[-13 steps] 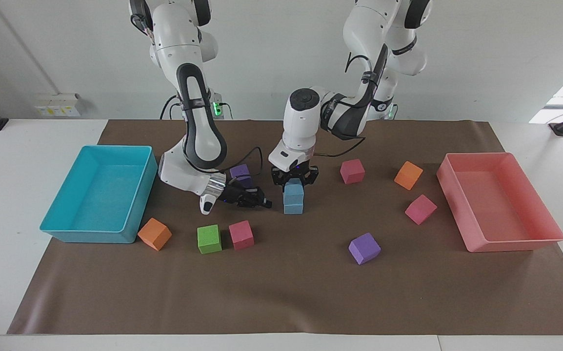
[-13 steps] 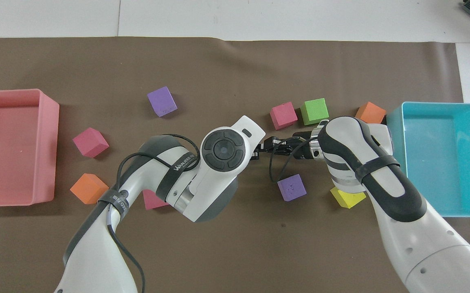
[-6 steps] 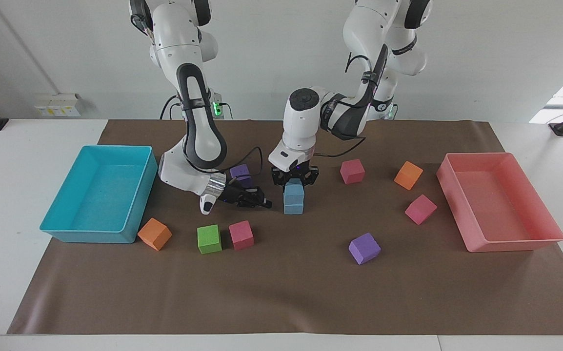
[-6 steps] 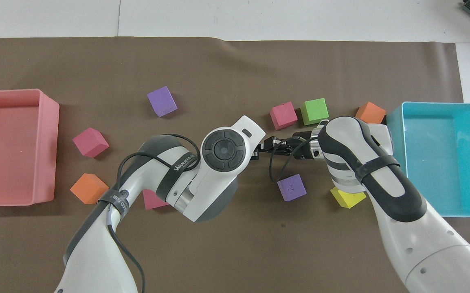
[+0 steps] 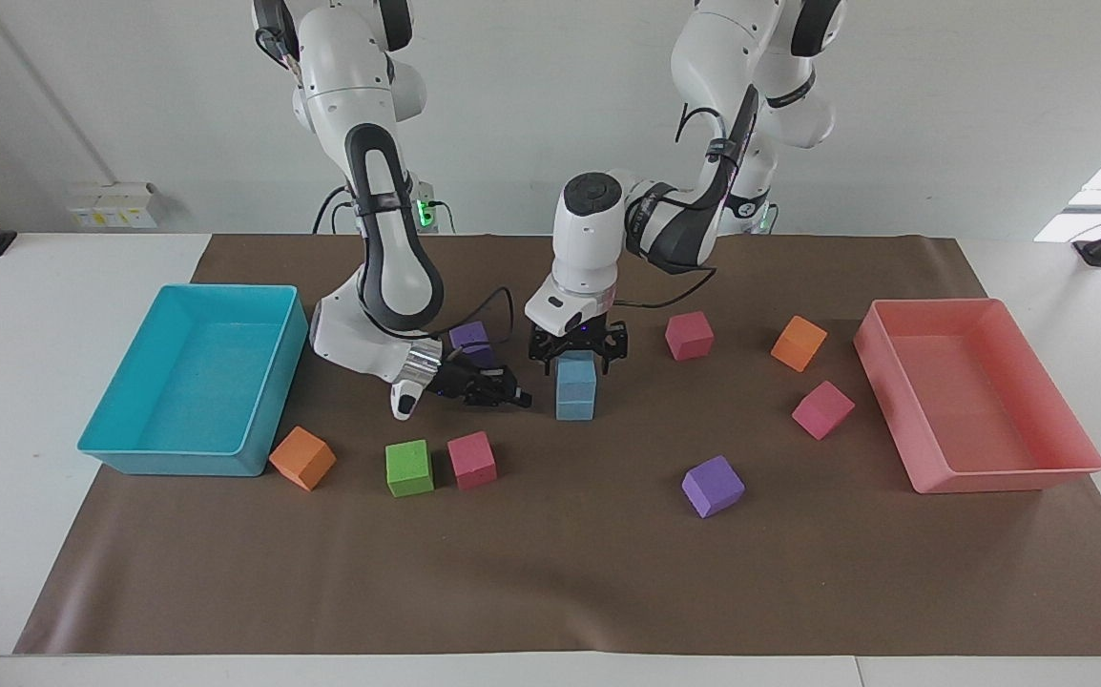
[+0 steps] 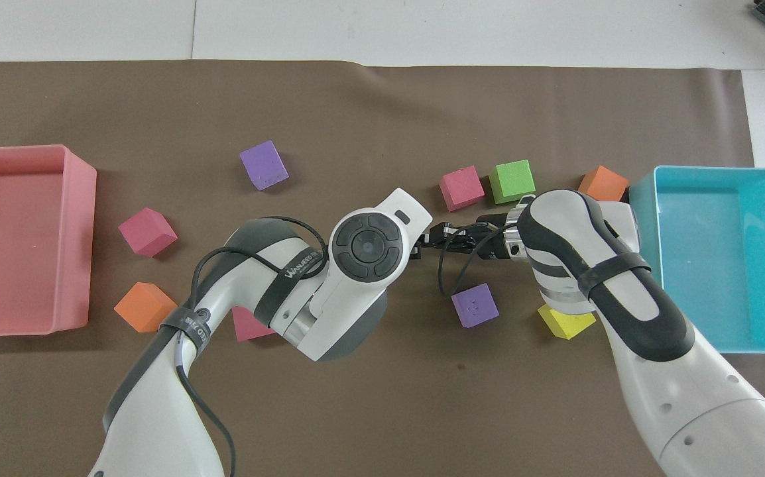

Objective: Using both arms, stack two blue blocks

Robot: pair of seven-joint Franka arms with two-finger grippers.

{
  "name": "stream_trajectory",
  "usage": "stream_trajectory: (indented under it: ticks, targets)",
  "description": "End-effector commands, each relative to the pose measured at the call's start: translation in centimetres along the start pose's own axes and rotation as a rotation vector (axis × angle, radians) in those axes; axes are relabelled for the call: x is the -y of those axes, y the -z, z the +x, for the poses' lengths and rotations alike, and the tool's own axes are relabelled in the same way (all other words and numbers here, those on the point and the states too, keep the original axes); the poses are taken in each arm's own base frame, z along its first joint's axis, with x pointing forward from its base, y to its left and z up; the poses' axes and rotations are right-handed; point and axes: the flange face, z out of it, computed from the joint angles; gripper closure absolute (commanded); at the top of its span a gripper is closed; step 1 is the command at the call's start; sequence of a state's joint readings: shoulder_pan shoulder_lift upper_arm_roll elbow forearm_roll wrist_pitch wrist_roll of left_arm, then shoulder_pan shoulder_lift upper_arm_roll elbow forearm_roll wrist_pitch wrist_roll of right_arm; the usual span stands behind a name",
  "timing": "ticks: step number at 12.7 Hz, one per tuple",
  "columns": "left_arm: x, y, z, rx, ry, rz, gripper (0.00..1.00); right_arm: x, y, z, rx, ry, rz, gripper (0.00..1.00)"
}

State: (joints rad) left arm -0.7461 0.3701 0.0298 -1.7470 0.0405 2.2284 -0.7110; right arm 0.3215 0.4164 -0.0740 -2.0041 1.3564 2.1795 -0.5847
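left gripper point(image 5: 577, 355) now released around upper of two blue blocks point(image 5: 575, 385), mat centre; stack stands, likely done. right gripper point(image 5: 503, 392) clenched, empty, beside stack.

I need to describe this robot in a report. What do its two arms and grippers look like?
Both arms are white with rounded, dark grey joint sections and loose black cables strapped along them. The left gripper and right gripper are small and black. The left arm's strap bears white lettering.

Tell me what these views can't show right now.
- Overhead view: the blue blocks are covered by the left arm's wrist.
- Facing view: the yellow cube is hidden by the right arm.
- Facing view: left gripper contact with the top block, too small.
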Motion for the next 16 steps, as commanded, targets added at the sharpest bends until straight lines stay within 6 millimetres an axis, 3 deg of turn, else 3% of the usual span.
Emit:
stream_trajectory:
  ticks: [1, 4, 7, 9, 11, 13, 14, 15, 16]
  targets:
    - [0.0, 1.2, 0.5, -0.039, 0.001, -0.005, 0.0, -0.1, 0.6, 0.1, -0.01, 0.027, 0.01, 1.0]
    - [1.0, 4.9, 1.2, -0.068, 0.019, -0.031, 0.0, 1.0, 1.7, 0.2, -0.003, 0.069, -0.023, 1.0]
    - [2.7, 8.7, 0.9, -0.063, 0.026, -0.023, 0.0, 2.6, 4.4, 0.5, -0.01, 0.072, -0.069, 1.0]
    - [7.9, 12.2, 1.7, -0.047, 0.005, 0.001, 0.0, 4.1, 6.5, 0.5, -0.006, 0.09, -0.131, 1.0]
    - [13.8, 14.6, 1.0, 0.013, -0.071, 0.04, 0.0, 6.4, 9.6, 0.6, -0.023, 0.049, -0.247, 1.0]
    - [22.3, 17.2, 2.2, 0.032, -0.15, 0.052, 0.0, 9.2, 13.0, 0.4, -0.039, 0.077, -0.433, 0.69]
    - [25.4, 17.7, 2.7, 0.056, -0.178, 0.058, 0.0, 10.1, 14.0, 0.0, -0.043, 0.1, -0.486, 0.44]
    - [27.9, 19.0, 3.1, 0.057, -0.193, 0.06, 0.0, 10.6, 14.9, -0.5, -0.017, 0.131, -0.535, 0.01]
    - [29.9, 20.3, 3.8, 0.036, -0.194, 0.056, 0.0, 11.5, 16.0, -1.0, 0.014, 0.184, -0.61, 0.0]
